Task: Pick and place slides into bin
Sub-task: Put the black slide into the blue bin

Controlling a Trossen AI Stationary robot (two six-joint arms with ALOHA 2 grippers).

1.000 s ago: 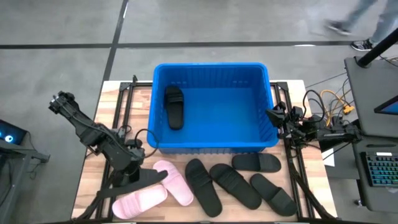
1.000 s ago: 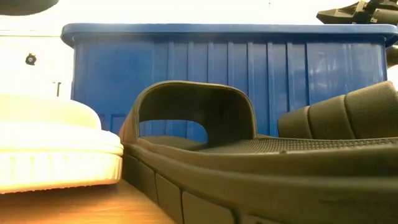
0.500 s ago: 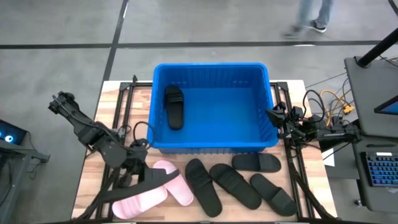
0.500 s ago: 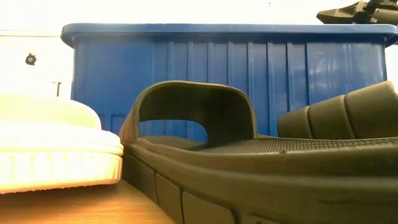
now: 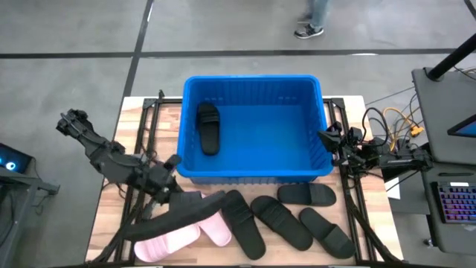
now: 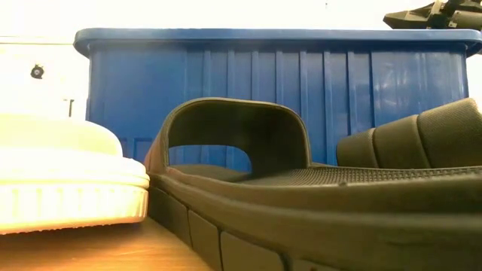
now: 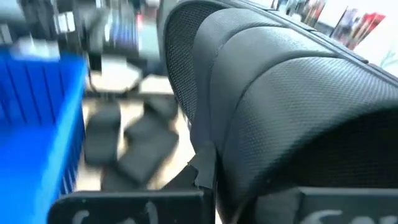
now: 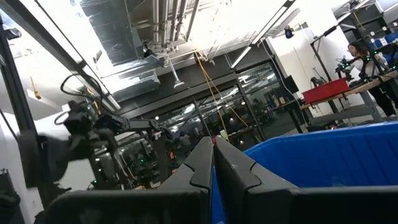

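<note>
The blue bin [image 5: 253, 167] stands at the table's far middle with one black slide [image 5: 208, 128] lying inside it. My left gripper [image 5: 168, 192] hangs near the bin's near left corner, shut on another black slide [image 5: 190, 216] that fills the left wrist view [image 7: 292, 106]. Beneath it two pale pink slides [image 5: 167, 242] [image 5: 216, 229] lie flat on the table. Several more black slides [image 5: 242, 223] [image 5: 281, 221] [image 5: 309, 193] lie flat along the near side. My right gripper [image 5: 327, 136] rests shut by the bin's right wall. My left gripper is shut on the black slide beside its wide ribbed strap [image 7: 205, 155], coming at it from the table's left, nearly level. The slide itself hides the exact spot. It hangs clear of the table, over the pink slides, its long body slanting toward the right.
Black rails [image 5: 149, 112] run along the table's left and right sides. Cables and a stand [image 5: 394, 145] sit beyond the right edge. In the low view a black slide [image 6: 301, 188] and a pale one [image 6: 68, 181] lie before the bin's ribbed wall [image 6: 279, 90].
My left gripper has risen and tipped from pointing downward to nearly level, rolling as it went. The black slide has come up with it, and its free end has swung toward the table's right, over the pink slides.
</note>
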